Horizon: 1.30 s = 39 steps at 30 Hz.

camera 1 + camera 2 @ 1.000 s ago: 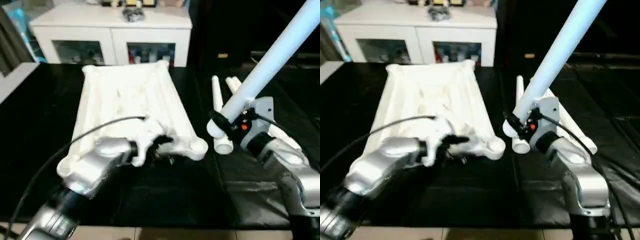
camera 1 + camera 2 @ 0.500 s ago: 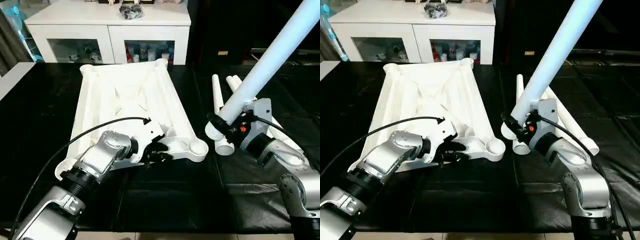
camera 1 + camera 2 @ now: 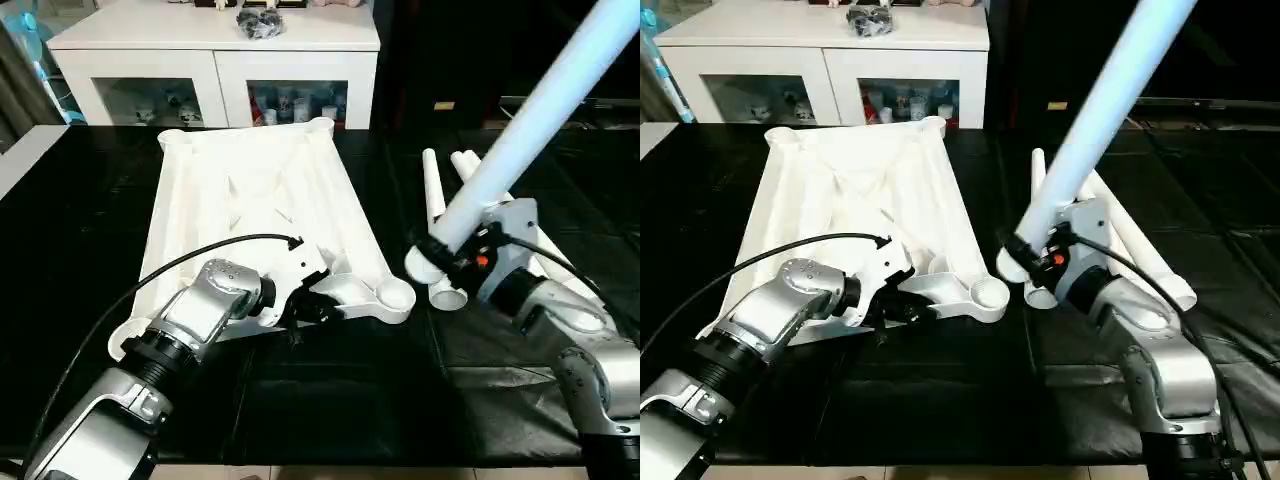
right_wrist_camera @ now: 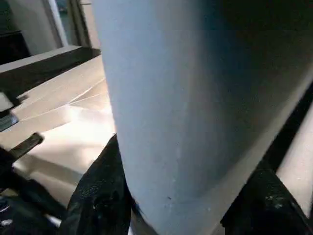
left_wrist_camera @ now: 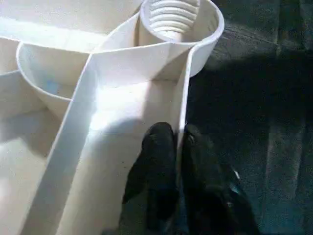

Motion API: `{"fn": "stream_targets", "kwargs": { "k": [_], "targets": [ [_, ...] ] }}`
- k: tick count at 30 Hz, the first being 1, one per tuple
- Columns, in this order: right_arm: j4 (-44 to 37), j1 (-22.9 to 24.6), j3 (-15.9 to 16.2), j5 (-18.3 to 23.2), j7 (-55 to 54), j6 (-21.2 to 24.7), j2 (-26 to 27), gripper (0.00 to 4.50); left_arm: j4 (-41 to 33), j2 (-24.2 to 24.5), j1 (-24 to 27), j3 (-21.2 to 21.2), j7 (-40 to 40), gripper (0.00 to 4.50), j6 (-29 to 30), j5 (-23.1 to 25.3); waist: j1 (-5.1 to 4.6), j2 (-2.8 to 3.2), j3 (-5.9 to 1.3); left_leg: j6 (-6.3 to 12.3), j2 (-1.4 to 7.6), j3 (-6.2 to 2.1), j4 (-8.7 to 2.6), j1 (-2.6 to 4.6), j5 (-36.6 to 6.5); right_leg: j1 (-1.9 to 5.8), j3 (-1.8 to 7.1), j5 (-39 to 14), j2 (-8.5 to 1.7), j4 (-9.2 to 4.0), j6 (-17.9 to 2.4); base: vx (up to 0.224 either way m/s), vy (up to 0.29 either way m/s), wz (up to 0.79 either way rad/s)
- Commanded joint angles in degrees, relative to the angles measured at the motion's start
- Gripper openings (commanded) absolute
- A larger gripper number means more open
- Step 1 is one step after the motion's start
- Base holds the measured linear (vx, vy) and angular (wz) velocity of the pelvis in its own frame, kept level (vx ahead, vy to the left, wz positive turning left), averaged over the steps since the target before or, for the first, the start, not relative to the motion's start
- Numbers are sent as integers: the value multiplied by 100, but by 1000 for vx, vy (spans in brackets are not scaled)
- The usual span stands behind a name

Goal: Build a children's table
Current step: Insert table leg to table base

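No text can be read.

A dark work surface with a white cabinet standing behind it.

A black mat [image 3: 330,400] is covering the work surface, lying slightly wrinkled at the near right. Behind it, a white cabinet [image 3: 215,45] with two glass doors is showing small objects on its shelves, and a dark bundle [image 3: 260,22] is sitting on its top. The area beside the cabinet is lying in deep shadow.

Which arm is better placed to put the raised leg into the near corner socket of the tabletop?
Right. The right tool already grips the raised leg, its threaded end close beside the corner socket. The left tool is shut on the tabletop rim, probably steadying it.
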Motion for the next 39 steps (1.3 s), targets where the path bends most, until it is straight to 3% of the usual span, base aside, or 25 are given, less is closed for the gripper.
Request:
{"fn": "stream_targets", "kwargs": {
  "k": [1,8,16,19,20,21,26,32,33,36,39],
  "targets": [
    [-154,2,13,55,43,77,-40,192,7,0,-20,40,-76,5,-3,52,21,5,-328,96,373,-137,-457,106,-1032,259,244,-390,-405,-421,-1510,0,0,0],
    [-49,-72,222,-12,212,56,-38,192,-52,107,87,-4,-69,1,-144,207,22,-17,-326,197,367,-127,-450,97,-931,272,244,-224,-416,-423,-1566,0,0,0],
    [235,-254,531,1,444,240,9,192,-715,630,628,119,-154,0,32,281,-13,8,-314,87,387,-131,-484,111,-1056,246,242,-432,-394,-420,-1548,0,0,0],
    [313,-300,659,-18,597,194,0,192,-1056,788,871,319,-108,0,220,165,-5,-49,-321,126,390,-128,-474,103,-934,259,242,-370,-406,-382,-1553,0,0,0],
    [336,-309,675,-24,619,164,2,192,-1104,802,907,334,-98,0,241,157,-3,-33,-317,142,389,-126,-478,99,-892,255,242,-360,-404,-392,-1540,0,0,0],
    [420,-339,718,-40,690,79,15,192,-1232,824,1008,352,-66,0,272,140,-5,-78,-314,165,394,-121,-475,98,-870,253,243,-376,-410,-383,-1538,0,0,0],
    [701,-445,850,-107,876,-83,50,192,-1406,684,1172,385,123,0,92,146,9,-112,-294,168,393,-99,-478,110,-929,221,251,-654,-406,-420,-1484,0,0,0],
    [858,-496,899,-191,963,-276,58,192,-1523,567,1180,368,84,0,79,122,27,-119,-312,196,384,-93,-463,109,-756,226,252,-435,-404,-398,-1447,0,0,0],
    [912,-504,890,-205,976,-343,75,192,-1483,513,1162,355,178,28,-11,196,34,-112,-314,219,382,-90,-458,111,-714,225,251,-367,-401,-397,-1458,0,0,0],
    [940,-485,885,-241,959,-452,109,192,-1334,438,1104,358,376,56,-169,325,39,-78,-324,251,386,-91,-449,110,-667,230,244,-153,-395,-388,-1496,0,0,0],
    [928,-424,892,-309,900,-576,155,192,-1258,420,1055,397,372,56,-190,305,57,-85,-315,212,387,-93,-462,117,-827,228,243,-378,-401,-406,-1476,0,0,0]
  ]
}}
